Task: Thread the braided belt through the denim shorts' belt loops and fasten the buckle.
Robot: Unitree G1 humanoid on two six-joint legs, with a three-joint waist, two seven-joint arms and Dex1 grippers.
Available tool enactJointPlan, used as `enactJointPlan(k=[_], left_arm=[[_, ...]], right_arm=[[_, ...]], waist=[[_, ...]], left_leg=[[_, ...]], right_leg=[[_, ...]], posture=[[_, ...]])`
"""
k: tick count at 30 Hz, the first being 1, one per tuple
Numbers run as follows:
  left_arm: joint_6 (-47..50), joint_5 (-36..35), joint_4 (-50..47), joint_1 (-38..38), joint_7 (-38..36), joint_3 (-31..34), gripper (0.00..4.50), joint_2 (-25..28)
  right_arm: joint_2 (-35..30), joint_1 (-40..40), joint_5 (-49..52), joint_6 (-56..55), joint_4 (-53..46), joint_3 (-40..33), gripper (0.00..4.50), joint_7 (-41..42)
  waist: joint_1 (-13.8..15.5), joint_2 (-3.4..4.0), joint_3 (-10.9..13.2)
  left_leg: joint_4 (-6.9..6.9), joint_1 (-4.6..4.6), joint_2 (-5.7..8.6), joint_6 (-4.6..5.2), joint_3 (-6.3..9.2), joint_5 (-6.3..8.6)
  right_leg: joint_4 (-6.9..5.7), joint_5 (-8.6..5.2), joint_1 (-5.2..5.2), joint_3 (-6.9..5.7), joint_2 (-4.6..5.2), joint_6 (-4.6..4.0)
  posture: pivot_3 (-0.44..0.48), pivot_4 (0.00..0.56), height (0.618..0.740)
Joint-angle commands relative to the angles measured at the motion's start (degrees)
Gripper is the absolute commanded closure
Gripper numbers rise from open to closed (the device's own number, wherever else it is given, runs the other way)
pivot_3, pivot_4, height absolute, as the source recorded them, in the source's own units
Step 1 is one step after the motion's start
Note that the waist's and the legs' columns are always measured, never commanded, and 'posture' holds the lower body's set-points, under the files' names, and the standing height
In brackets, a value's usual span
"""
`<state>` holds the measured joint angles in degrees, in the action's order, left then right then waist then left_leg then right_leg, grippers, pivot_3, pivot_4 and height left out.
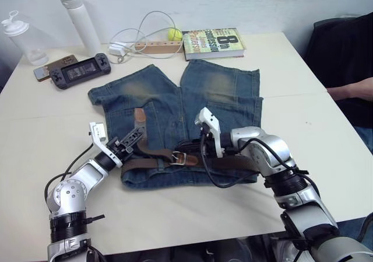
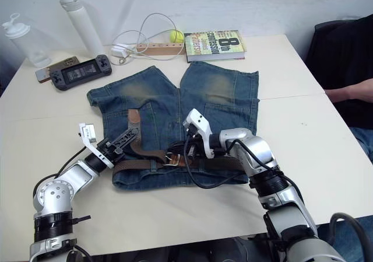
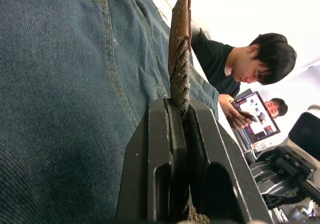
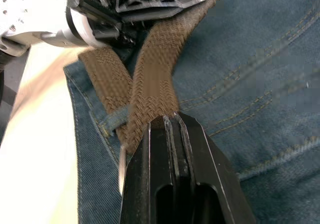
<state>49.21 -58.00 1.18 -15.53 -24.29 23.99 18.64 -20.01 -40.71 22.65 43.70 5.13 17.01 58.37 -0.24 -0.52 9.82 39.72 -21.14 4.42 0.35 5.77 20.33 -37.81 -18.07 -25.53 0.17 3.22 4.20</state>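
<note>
Both arms reach forward and inward with bent elbows, the left gripper (image 1: 133,140) angled toward the right with its fingers (image 3: 165,154) clamped on the braided belt (image 3: 180,59), the right gripper (image 4: 172,121) pointing left, its fingers apparently pressed together at the same strap.

The right gripper (image 1: 192,148) and its arm cover part of the belt (image 1: 152,163) along the waistband, so the loops there cannot be made out. A person (image 1: 352,90) is cut off at the picture's edge.
</note>
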Motion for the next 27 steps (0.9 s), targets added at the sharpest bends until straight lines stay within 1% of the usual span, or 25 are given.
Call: enactJointPlan(k=[1, 9, 22, 27], left_arm=[[-0.82, -0.38, -1.26, -0.41, 0.18, 0.3, 4.5, -0.47], [-0.72, -0.54, -1.66, -0.25, 0.03, 0.1, 4.5, -0.25], [-0.11, -1.13, -1.99, -0.33, 0.15, -0.15, 4.5, -0.52], [0.0, -1.98, -2.71, -0.14, 0.5, 0.27, 4.5, -0.99]], right_arm=[[-0.4, -0.61, -0.37, -0.97, -0.75, 0.8, 4.47, 1.49], [0.19, -0.22, -1.51, -0.37, -0.86, 2.41, 4.47, 2.15], [-0.09, 0.56, -1.46, 0.25, -1.97, 2.92, 4.47, 2.76], [-0.69, -0.28, -5.6, 0.81, -0.47, 6.69, 4.47, 1.34]], waist=[[0.0, 0.0, 0.0], [0.01, 0.0, 0.0], [0.01, 0.0, 0.0], [0.0, 0.0, 0.0]], left_leg=[[0.0, 0.0, 0.0, 0.0, 0.0, 0.0], [0.0, 0.01, 0.0, 0.0, 0.0, 0.0], [0.0, 0.0, 0.0, 0.0, 0.01, 0.0], [0.0, 0.01, 0.0, 0.0, 0.0, 0.0]], right_leg=[[0.0, 0.0, 0.0, 0.0, 0.0, 0.0], [-0.01, 0.0, 0.0, 0.0, 0.0, 0.0], [0.0, 0.0, 0.0, 0.0, 0.0, 0.0], [0.0, 0.0, 0.0, 0.0, 0.0, 0.0]], posture=[[0.0, 0.15, 0.734], [0.0, 0.15, 0.734], [0.0, 0.15, 0.734], [0.0, 0.15, 0.734]])
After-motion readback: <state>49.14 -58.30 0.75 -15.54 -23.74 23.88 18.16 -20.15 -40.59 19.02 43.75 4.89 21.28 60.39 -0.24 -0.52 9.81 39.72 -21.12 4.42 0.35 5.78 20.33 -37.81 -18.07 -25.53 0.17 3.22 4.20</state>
